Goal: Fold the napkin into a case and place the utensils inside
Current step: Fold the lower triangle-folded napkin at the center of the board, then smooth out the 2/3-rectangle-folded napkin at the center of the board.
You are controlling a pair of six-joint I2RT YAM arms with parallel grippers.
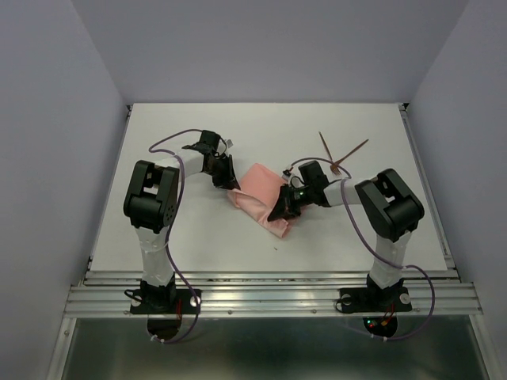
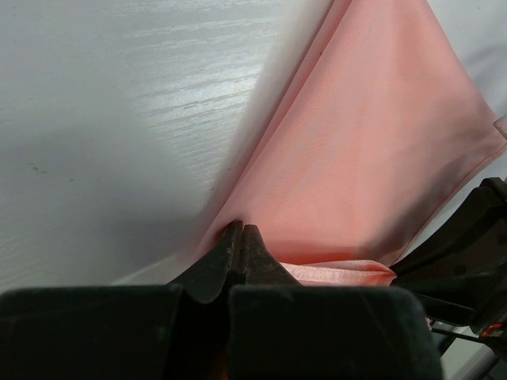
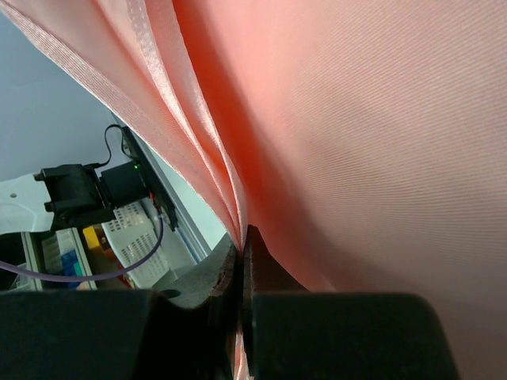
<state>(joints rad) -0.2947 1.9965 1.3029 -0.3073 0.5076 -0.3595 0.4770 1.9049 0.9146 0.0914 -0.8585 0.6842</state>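
Pale lavender walls close round a white table (image 1: 198,237), with both arms bolted at its 6 o'clock edge and reaching inward. Near the middle sits the napkin (image 1: 261,198), a salmon-pink cloth gathered into a rumpled, roughly oblong shape that slants from 10 o'clock to 4 o'clock.

At the cloth's 9 o'clock edge, the left gripper (image 1: 231,182) has its black fingers pressed together on the fabric. Its wrist view shows the fingertips (image 2: 240,237) meeting right at the hem, with the napkin (image 2: 364,158) fanning away in a smooth sheet above the tabletop.

At the 4 o'clock corner, the right gripper (image 1: 280,214) is likewise clamped on the cloth. In its wrist camera the closed tips (image 3: 242,241) pinch several stacked layers, whose edges run up to 11 o'clock, and pink fabric (image 3: 356,158) fills most of the frame.

At about 2 o'clock from the napkin, and apart from it, the utensils (image 1: 342,154) lie on bare table: two thin reddish-brown sticks forming a V, converging at their near ends, where one shows a small forked tip.
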